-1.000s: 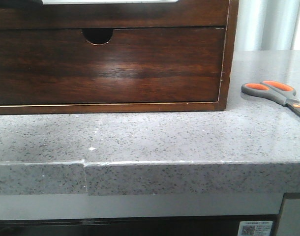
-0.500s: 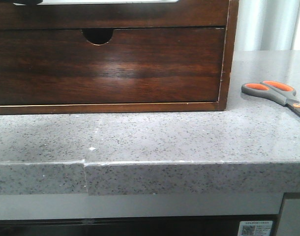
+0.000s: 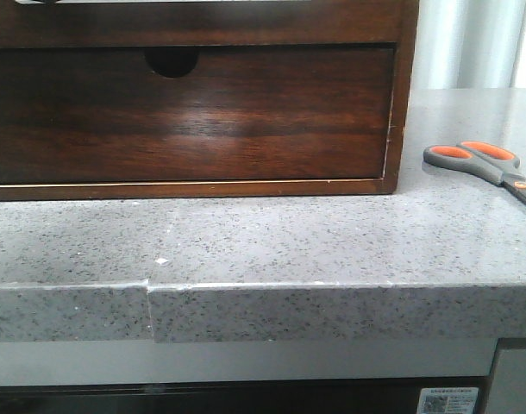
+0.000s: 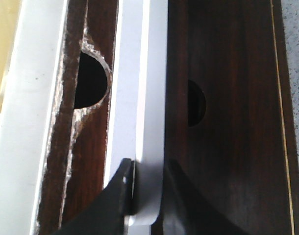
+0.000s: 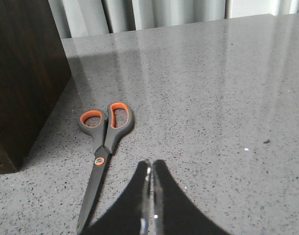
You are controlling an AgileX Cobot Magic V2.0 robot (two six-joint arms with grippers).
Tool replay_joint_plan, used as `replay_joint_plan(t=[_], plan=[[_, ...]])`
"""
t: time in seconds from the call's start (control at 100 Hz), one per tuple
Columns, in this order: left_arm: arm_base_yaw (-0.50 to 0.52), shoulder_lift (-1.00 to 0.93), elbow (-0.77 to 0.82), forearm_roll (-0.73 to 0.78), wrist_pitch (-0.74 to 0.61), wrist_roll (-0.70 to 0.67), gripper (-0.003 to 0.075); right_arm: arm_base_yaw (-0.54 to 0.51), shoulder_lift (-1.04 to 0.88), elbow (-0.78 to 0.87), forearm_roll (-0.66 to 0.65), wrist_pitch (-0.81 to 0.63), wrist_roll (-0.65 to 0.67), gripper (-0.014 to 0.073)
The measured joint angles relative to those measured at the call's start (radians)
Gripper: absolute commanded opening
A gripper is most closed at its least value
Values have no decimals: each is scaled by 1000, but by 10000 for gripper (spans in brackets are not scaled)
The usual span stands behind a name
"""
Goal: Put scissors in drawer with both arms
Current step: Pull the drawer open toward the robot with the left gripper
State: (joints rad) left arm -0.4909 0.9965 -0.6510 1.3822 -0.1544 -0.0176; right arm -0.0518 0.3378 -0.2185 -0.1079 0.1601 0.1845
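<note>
The scissors (image 3: 483,162) lie flat on the grey counter to the right of the wooden cabinet, their orange-lined loops toward it. In the right wrist view the scissors (image 5: 103,147) lie just beside my right gripper (image 5: 152,164), which is shut, empty and held above the counter. The drawer (image 3: 246,24) is the low dark band at the top of the front view. In the left wrist view my left gripper (image 4: 148,164) has its fingers on either side of a pale strip (image 4: 139,88) along the drawer's front, shut on it. Neither gripper shows in the front view.
The taller lower drawer front (image 3: 185,112) with its half-round notch sits closed under the drawer, and it shows in the left wrist view (image 4: 228,122) too. The dark cabinet side (image 5: 22,73) stands close to the scissors. The speckled counter (image 3: 289,233) ends in a front edge.
The upper drawer's front has crept toward the camera. The pale strip at the top of the view has shrunk, and a shadow now covers the top of the lower drawer front. The scissors have not moved.
</note>
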Motion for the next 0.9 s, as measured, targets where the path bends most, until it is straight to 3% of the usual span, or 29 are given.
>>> replay_joint_plan(t=[0.9], plan=[[-6,-226,174,10,-120,0,-22,0,0,0,0,2,0,-48]])
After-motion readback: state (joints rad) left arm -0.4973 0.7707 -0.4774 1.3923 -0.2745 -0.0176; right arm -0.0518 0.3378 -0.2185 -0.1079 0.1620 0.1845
